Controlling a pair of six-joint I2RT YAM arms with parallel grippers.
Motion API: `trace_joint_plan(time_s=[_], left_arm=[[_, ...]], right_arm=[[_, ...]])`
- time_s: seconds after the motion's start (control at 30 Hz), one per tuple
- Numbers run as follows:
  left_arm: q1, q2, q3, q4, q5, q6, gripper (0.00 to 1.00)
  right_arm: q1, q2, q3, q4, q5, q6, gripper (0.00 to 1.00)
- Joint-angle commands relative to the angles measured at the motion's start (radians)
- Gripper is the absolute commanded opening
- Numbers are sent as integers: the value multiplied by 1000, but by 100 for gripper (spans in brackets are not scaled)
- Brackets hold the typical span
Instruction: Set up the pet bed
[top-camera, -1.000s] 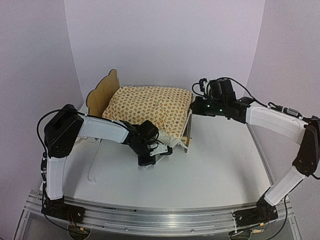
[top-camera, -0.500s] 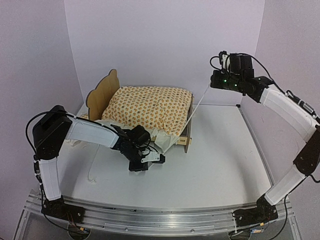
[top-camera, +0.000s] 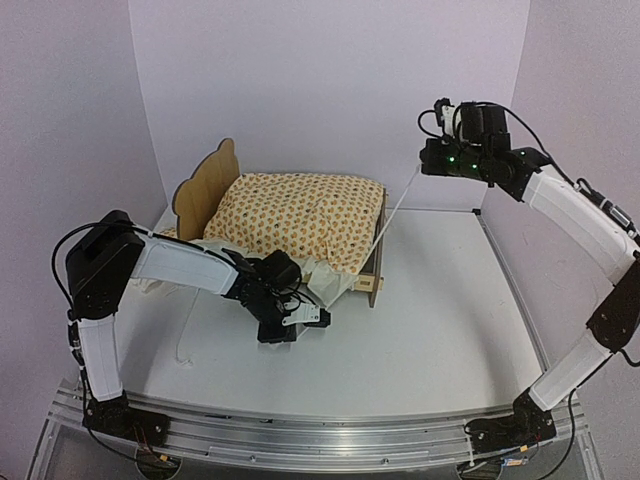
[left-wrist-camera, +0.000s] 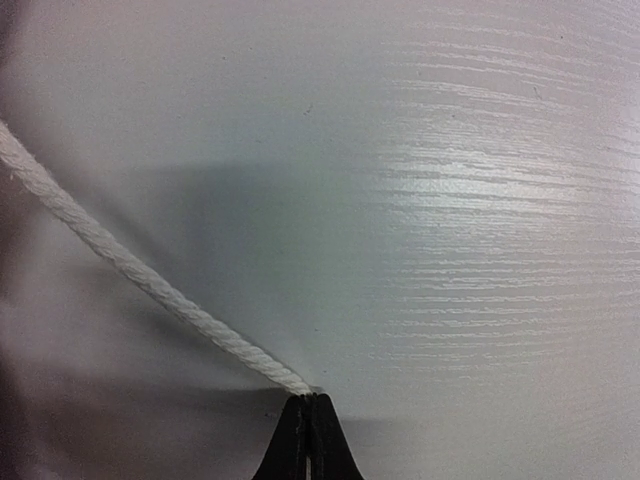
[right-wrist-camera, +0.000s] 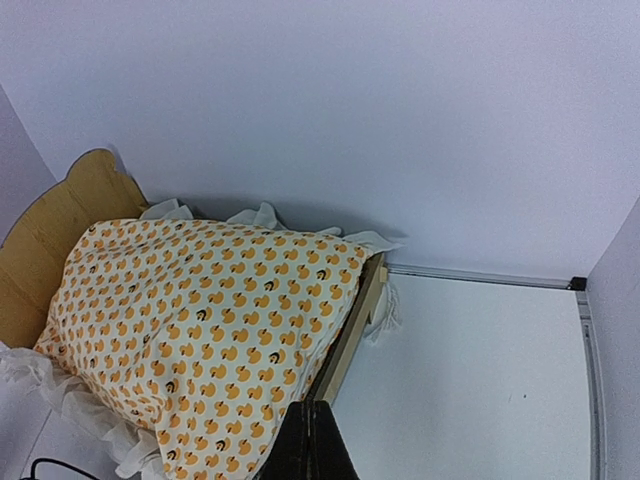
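Both pincers clenched on ties, bed at the back-left.
My left pincer (left-wrist-camera: 308, 400) pinches a white twisted cord (left-wrist-camera: 150, 285) low over the white tabletop (top-camera: 440, 320). My raised right pincer (top-camera: 424, 166) grips a taut white tie (top-camera: 398, 205) (open tabletop beneath). The light plywood pet bed with scalloped headboard (top-camera: 205, 185) carries an orange-dotted cream cushion (top-camera: 300, 215).

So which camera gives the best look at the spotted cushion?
The right wrist view: the cushion fills its lower left, pattern sharp. The top view shows it smaller; the left wrist view shows only a cord.
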Motion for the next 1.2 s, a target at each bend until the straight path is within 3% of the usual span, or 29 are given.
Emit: trace_joint_plan(time_s=[0.0, 0.13, 0.27, 0.43, 0.53, 0.67, 0.83, 0.87, 0.93, 0.97, 1.13, 1.17], left_arm=[[-21, 27, 115, -180, 120, -38, 0], [-74, 53, 261, -247, 226, -51, 0], [-101, 61, 288, -284, 334, -28, 1], [-101, 39, 276, -336, 353, 13, 42], [-81, 0, 283, -401, 362, 58, 59], [10, -43, 358, -530, 388, 111, 64], [181, -114, 478, -644, 356, 159, 72], [218, -124, 495, -632, 298, 143, 75], [296, -139, 517, -573, 178, 124, 81], [335, -146, 522, -535, 126, 118, 84], [504, -141, 569, -474, -1, 169, 90], [518, -139, 560, -466, -31, 190, 90]], right_arm=[[-13, -68, -88, 52, -298, 47, 0], [67, -142, -330, -6, -647, 97, 0], [142, -264, -588, -43, -734, 238, 0], [150, -313, -868, -92, -724, 449, 0], [151, -197, -901, -206, -739, 488, 0], [150, -15, -824, -348, -700, 438, 0], [151, 111, -760, -398, -687, 419, 2], [151, 130, -759, -407, -674, 425, 10], [154, 136, -742, -410, -633, 427, 41], [157, 126, -714, -409, -602, 422, 52], [200, -10, -507, -329, -342, 394, 64], [216, -35, -485, -275, -305, 398, 79]])
